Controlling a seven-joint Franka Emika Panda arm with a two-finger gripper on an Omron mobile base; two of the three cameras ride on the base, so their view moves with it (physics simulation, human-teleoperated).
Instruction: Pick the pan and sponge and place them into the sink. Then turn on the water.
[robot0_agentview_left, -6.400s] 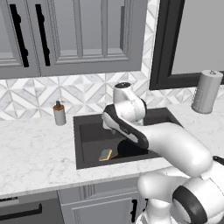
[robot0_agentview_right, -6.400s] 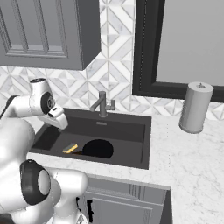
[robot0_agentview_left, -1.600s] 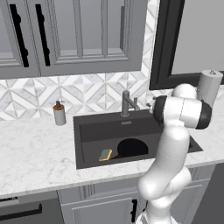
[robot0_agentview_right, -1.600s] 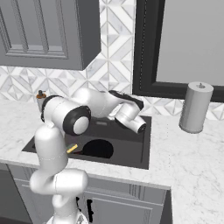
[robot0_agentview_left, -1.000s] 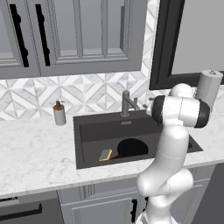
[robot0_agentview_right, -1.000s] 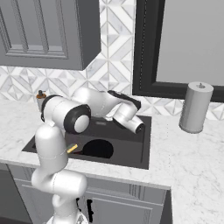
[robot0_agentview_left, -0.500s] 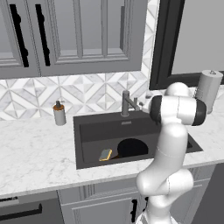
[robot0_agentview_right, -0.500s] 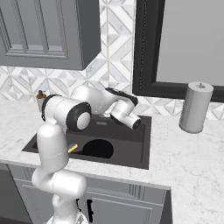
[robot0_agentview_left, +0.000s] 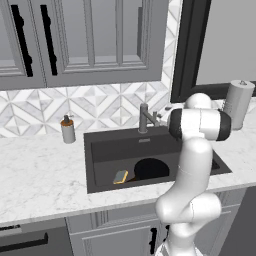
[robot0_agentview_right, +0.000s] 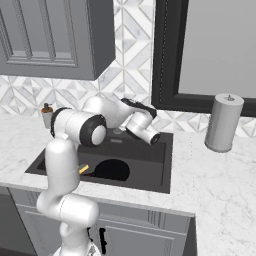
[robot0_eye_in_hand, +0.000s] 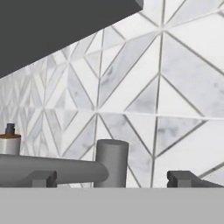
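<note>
The black pan lies flat in the dark sink, with the yellow sponge just left of it. From the right base the pan and sponge sit on the sink floor. My gripper hovers over the basin's back edge, open and holding nothing. In the hand view the gripper faces the tiled wall, the grey faucet post standing between its fingertips, spout reaching left. The faucet rises behind the basin. Water is out of view.
A grey soap dispenser stands on the counter left of the sink, seen also as the dispenser far left. A paper towel roll stands at the right. Wall cabinets hang overhead and a dark window frame sits behind.
The arm has swung from the sink's left side across to the faucet. Over the last second the hand crept slightly up and toward the wall. The jaws stayed open.
</note>
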